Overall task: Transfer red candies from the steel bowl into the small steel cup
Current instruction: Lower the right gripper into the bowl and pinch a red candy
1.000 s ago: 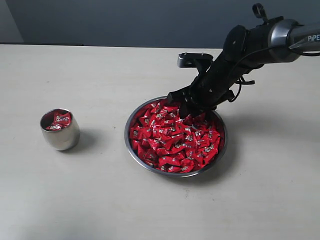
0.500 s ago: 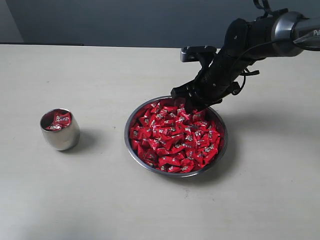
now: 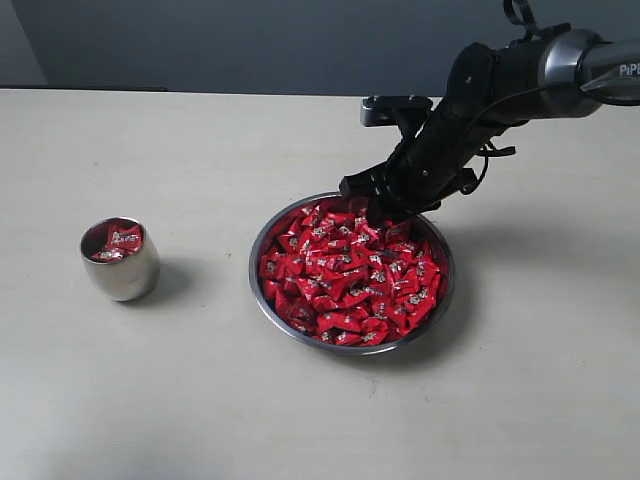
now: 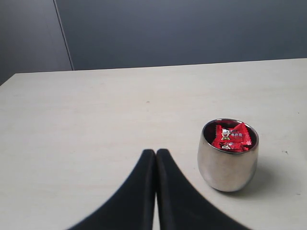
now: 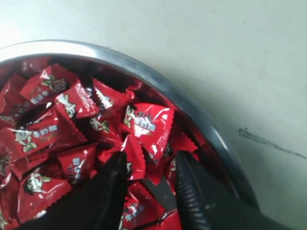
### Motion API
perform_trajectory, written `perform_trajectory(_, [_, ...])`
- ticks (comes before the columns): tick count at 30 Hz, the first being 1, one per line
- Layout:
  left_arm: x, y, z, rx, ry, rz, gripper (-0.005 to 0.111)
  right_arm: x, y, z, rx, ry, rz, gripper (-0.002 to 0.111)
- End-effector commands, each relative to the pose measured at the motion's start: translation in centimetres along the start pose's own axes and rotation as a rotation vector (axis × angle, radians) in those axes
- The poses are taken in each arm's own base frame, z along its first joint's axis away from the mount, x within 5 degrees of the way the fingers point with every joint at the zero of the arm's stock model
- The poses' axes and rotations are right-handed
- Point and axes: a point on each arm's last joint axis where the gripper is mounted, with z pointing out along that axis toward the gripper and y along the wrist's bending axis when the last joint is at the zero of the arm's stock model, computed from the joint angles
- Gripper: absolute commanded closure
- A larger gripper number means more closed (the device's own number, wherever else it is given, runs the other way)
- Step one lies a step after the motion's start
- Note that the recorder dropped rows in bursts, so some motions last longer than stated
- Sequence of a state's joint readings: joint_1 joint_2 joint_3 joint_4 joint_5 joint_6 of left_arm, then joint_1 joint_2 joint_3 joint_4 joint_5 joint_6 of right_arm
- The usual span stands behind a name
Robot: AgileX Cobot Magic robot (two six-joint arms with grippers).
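- Keeping the right gripper [image 3: 378, 210] down among the candies [image 3: 345, 275]: a second ago digging into the pile at the far rim of the bowl [image 3: 352, 351], now still low at that same rim, hardly shifting over the last half second.
- Keeping the jaws apart, with no change in their spread; in the right wrist view, showing a red wrapper sitting in the gap between the fingertips, yet not showing whether pinched there or merely lying on the pile behind, so not claiming a grip either way.
- Reading this as the end of a pick attempt: if holding a candy, needing next a carry away from the bowl to the cup [image 3: 122, 270]; if not, needing another dip into the pile.
- Leaving the bowl heaped almost to the rim, so judging the task far from finished.
- Standing well apart from the bowl, on the left arm's side: the cup, upright, already holding a few candies up near its lip, so leaving little room for more.
- Holding the left gripper [image 4: 156, 154] well above the worktop [image 3: 200, 400], further from the bowl than the cup is, with fingers pressed together and gripping nothing.
- Finding nothing lying on the worktop between bowl and cup; watching instead for the narrow cup mouth, the candies already piled in it, and the chance of nudging the cup during a drop.
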State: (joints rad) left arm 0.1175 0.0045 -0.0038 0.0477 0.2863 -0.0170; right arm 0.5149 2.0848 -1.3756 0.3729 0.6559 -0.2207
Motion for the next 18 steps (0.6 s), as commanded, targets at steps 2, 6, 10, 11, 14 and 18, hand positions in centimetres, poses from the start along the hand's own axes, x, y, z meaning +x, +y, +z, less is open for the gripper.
perform_trajectory(2, [0.09, -0.01, 0.00, 0.000, -0.002, -0.005, 0.106, -0.47, -0.13, -0.22, -0.004, -0.034, 0.018, 0.074])
perform_trajectory(6, [0.09, -0.01, 0.00, 0.000, -0.002, -0.005, 0.106, -0.53, -0.17, -0.14, -0.002, -0.040, 0.018, 0.074])
perform_trajectory(10, [0.09, -0.01, 0.00, 0.000, -0.002, -0.005, 0.106, -0.57, -0.20, -0.07, 0.000, -0.045, 0.019, 0.074])
perform_trajectory(11, [0.09, -0.01, 0.00, 0.000, -0.002, -0.005, 0.106, -0.57, -0.20, -0.07, 0.000, -0.045, 0.019, 0.074])
perform_trajectory(14, [0.09, -0.01, 0.00, 0.000, -0.002, -0.005, 0.106, -0.62, -0.19, -0.08, -0.001, -0.051, 0.021, 0.074])
perform_trajectory(18, [0.09, -0.01, 0.00, 0.000, -0.002, -0.005, 0.106, -0.62, -0.19, -0.08, -0.001, -0.051, 0.021, 0.074])
